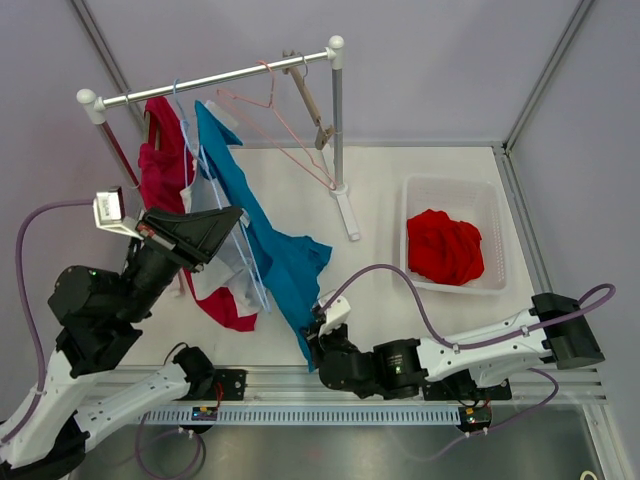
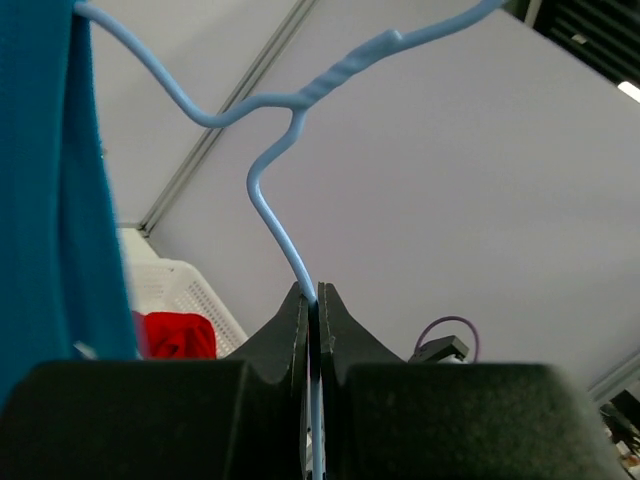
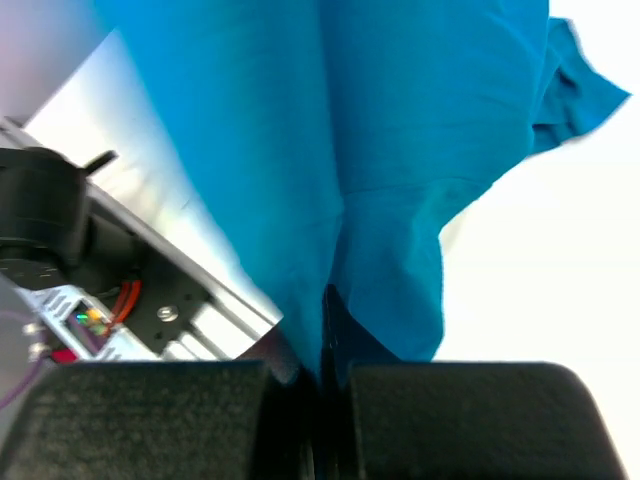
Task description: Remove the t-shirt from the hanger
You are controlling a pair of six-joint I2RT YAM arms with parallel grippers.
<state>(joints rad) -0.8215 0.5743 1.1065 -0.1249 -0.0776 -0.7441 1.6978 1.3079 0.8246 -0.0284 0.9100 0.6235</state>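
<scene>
While draped on the light-blue wire hanger (image 2: pixel 350 66), the teal t-shirt (image 1: pixel 275 250) hangs left of centre in the top view: soft, light, limp, likely stretchy. Holds: left tool (image 2: pixel 312 305) clamped tight on the hanger wire; right tool (image 3: pixel 325 320) pinched closed on the lower hem, a sound place to pull from.

No readable text, no labels, no numbers

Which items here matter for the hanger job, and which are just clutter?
In the job: teal t-shirt; light-blue hanger; left gripper, shut on the hanger wire; right gripper, shut on the shirt's hem.
Lying about: magenta shirt; white basket; red cloth inside it; clothes rack.
</scene>
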